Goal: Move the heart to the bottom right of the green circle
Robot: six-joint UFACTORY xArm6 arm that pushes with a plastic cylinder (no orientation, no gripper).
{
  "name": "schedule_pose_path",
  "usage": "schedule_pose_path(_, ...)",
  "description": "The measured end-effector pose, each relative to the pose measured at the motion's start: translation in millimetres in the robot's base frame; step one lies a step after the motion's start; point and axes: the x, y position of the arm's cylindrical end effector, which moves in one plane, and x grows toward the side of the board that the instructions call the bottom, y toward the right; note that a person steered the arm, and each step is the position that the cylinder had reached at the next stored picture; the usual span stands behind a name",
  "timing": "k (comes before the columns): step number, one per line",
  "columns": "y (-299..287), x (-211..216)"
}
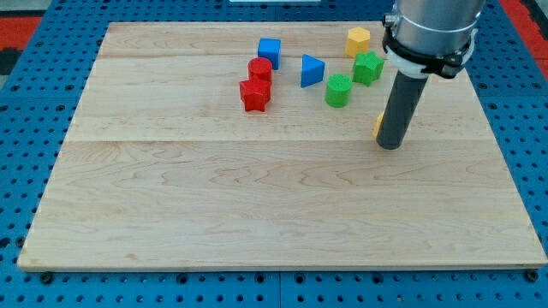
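Note:
The green circle (338, 90) is a green round block on the upper right part of the wooden board (257, 197). A yellow block (378, 126), which I take for the heart, shows only as a thin sliver at the left side of my rod; most of it is hidden, so its shape cannot be made out. It lies to the lower right of the green circle. My tip (390, 146) rests on the board right next to this yellow sliver, on its right side and slightly below it.
A green star (368, 68) and a yellow hexagon (358, 40) lie above the green circle. A blue triangle (312, 70), blue cube (269, 51), red cylinder (260, 69) and red star (254, 94) lie to its left.

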Motion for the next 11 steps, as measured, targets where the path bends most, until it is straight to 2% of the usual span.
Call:
schedule_pose_path(2, 15.8, -1.7)
schedule_pose_path(4, -19.4, -23.3)
schedule_pose_path(5, -7.6, 21.5)
schedule_pose_path(6, 79.9, 14.3)
schedule_pose_path(7, 97.8, -7.3)
schedule_pose_path(9, 56.4, -37.1)
schedule_pose_path(11, 39.2, -34.6)
